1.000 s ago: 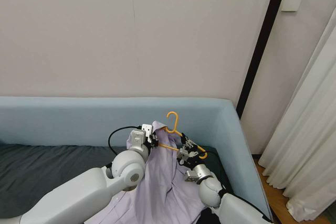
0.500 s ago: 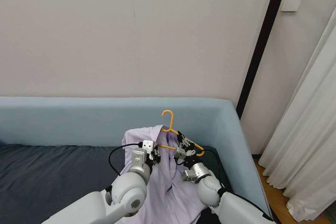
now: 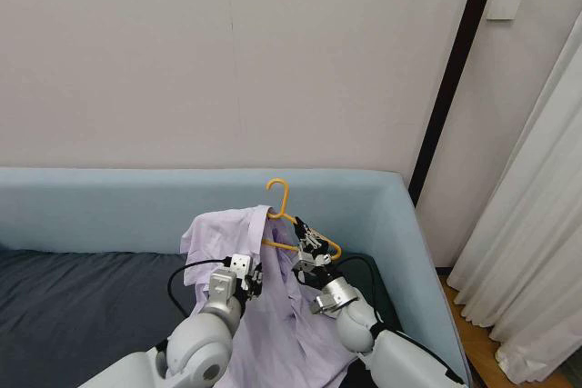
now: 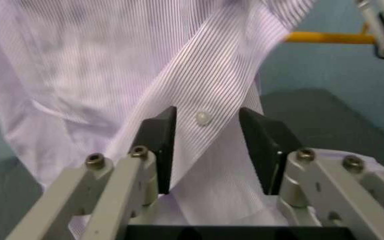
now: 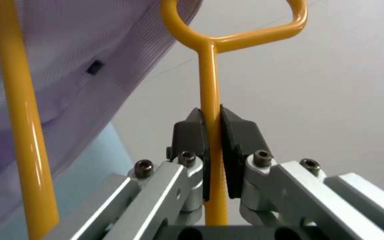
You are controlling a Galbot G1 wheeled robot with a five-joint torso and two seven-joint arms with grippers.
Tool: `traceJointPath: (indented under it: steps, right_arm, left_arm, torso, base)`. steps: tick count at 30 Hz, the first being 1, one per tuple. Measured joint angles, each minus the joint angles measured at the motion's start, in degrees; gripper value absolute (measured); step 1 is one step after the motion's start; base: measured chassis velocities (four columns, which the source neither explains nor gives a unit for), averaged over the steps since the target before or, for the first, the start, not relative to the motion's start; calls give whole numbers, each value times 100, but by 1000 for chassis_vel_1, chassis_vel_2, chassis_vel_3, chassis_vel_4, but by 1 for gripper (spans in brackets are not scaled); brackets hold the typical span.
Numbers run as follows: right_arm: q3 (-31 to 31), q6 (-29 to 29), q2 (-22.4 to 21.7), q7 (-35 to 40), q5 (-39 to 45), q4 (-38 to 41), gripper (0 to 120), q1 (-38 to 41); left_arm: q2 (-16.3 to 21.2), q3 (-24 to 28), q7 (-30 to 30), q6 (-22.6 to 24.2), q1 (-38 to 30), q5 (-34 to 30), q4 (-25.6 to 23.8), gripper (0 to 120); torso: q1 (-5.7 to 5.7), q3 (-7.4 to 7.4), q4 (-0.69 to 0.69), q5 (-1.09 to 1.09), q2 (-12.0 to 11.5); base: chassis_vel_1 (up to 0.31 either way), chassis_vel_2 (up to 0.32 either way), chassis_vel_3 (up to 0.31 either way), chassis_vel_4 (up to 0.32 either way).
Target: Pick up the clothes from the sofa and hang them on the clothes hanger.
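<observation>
Pale blue sofa (image 3: 109, 202) against bare wall. Right pincer (image 5: 213, 125) clamped on orange hanger (image 3: 283, 209) arm, just beside hook. Striped shirt (image 3: 218, 233) draped over one hanger arm. Left pincer (image 4: 209, 142) spread around button placket, below hanger. Mid-hanging; next probably needs fabric pinched, drawn over bare hanger arm.

Counting from my claws:
- my grippers: two, left gripper (image 4: 207, 115) and right gripper (image 5: 213, 119)
- shirt (image 3: 273, 324): one, lilac, fine stripes
- hanger (image 5: 209, 75): one, yellow
- button (image 4: 203, 118) on shirt front: one in my sight
- sofa (image 3: 109, 202): one, pale blue
- curtain (image 3: 536, 252): one, white
- dark door frame (image 3: 450, 88): one
</observation>
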Motion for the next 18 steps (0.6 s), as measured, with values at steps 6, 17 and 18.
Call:
traceJointPath:
  steps: [6,17,18]
  right_arm:
    - [357,218,46,106,-489,-135,5,-24]
    - [426,269,-51,146,-561,-79,5,-50]
    - [429,276,-65,153,-565,-63,5,-47]
  left_arm:
    - [950,-1009,1207,-1541,643,234,-465,68]
    - [1759,-1129,3521,-2458,-837,-1046,444,99]
    - [1833,-947,3896,-2380,-1116,-1155,726,100]
  torso:
    - [-1,0,0,2,0]
    - [-1,0,0,2,0]
    - [-1,0,-2,2,0]
  base:
    - [0,0,0,0]
    - [0,0,0,0]
    - [0,0,0,0]
